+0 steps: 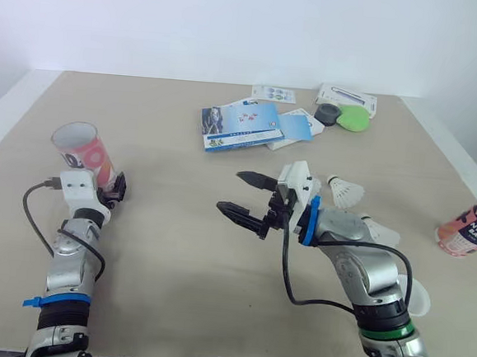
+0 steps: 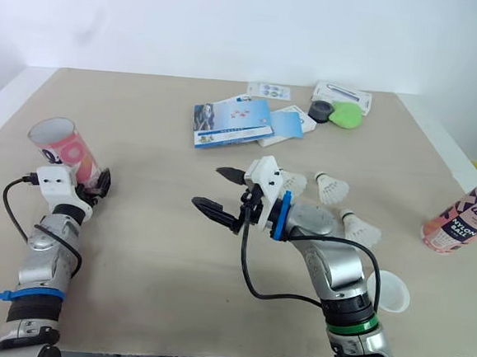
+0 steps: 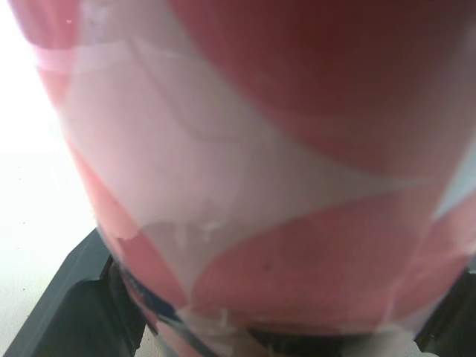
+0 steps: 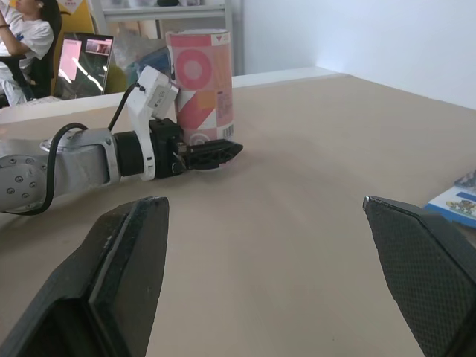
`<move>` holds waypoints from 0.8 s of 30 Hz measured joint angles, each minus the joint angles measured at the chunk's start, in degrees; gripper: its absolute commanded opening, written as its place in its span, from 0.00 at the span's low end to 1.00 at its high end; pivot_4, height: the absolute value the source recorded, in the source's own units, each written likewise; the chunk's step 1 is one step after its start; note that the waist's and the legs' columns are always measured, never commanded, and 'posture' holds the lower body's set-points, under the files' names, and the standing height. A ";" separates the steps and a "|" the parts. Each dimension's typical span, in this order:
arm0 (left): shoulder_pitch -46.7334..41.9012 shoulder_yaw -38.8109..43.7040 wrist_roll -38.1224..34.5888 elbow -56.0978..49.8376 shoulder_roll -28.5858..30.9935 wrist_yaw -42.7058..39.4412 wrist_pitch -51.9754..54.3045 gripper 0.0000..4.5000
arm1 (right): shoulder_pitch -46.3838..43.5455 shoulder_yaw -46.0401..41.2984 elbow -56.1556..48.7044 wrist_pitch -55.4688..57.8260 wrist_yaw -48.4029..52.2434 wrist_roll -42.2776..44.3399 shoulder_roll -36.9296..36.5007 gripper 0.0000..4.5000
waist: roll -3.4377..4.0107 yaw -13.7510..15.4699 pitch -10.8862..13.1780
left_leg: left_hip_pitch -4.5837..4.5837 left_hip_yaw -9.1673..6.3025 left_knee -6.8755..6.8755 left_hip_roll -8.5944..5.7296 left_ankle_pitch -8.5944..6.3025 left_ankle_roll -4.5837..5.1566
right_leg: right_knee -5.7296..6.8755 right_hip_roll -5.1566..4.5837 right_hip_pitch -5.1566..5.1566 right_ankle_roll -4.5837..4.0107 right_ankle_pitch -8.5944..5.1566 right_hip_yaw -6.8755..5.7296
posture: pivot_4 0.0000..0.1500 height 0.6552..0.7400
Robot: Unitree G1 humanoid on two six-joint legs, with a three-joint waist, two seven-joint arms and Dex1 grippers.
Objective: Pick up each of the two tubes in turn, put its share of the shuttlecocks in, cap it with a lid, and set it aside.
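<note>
Far from tube [image 1: 80, 145] in left tool [image 1: 106, 186]: shuttlecocks [image 1: 345, 190], booklets [image 1: 241, 125]

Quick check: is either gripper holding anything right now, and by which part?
The left gripper holds the pink tube, clamped low on its wall near the base, with the tube upright on the table. The right gripper is open and empty.

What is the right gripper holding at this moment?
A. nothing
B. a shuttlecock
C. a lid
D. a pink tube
A: the right gripper is spread wide open over the table, and nothing sits between its jaws.
</note>
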 measured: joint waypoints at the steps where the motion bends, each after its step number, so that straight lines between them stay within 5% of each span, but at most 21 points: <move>1: 0.32 -0.32 0.26 -0.11 0.65 -0.32 -0.20 0.88 | 0.25 -0.02 -0.14 -0.15 -0.48 -0.26 -0.02 1.00 | -0.01 -0.02 0.00 | 0.00 0.01 -0.01 0.01 0.00 0.00 | 0.00 0.01 -0.01 0.00 0.00 0.00 | 1.00 1.00; 5: 1.92 -2.98 0.91 -2.45 5.92 -5.54 1.34 0.88 | 3.91 -1.66 -1.61 -3.35 -5.02 -3.44 0.27 1.00 | -0.12 0.01 -0.06 | -0.12 -0.05 -0.08 0.02 -0.01 -0.02 | 0.00 0.05 -0.14 -0.05 -0.06 -0.02 | 1.00 1.00; 15: -4.31 -12.63 -8.90 -16.56 40.99 -51.83 17.38 0.88 | 19.88 -6.82 -6.57 -14.40 -26.32 -20.84 4.99 1.00 | -0.11 -0.11 -0.02 | -0.24 0.14 -0.26 0.03 -0.10 -0.26 | 0.00 -0.07 -0.44 -0.16 -0.36 -0.01 | 1.00 1.00; 24: -14.10 -29.01 -1.95 -15.13 48.56 -75.35 16.11 0.88 | 21.21 -5.99 -5.12 -9.73 -33.45 -25.34 9.65 1.00 | -0.10 -0.10 -0.01 | -0.39 0.26 -0.34 0.03 -0.12 -0.23 | 0.14 0.11 -0.76 -0.48 -0.54 0.06 | 1.00 1.00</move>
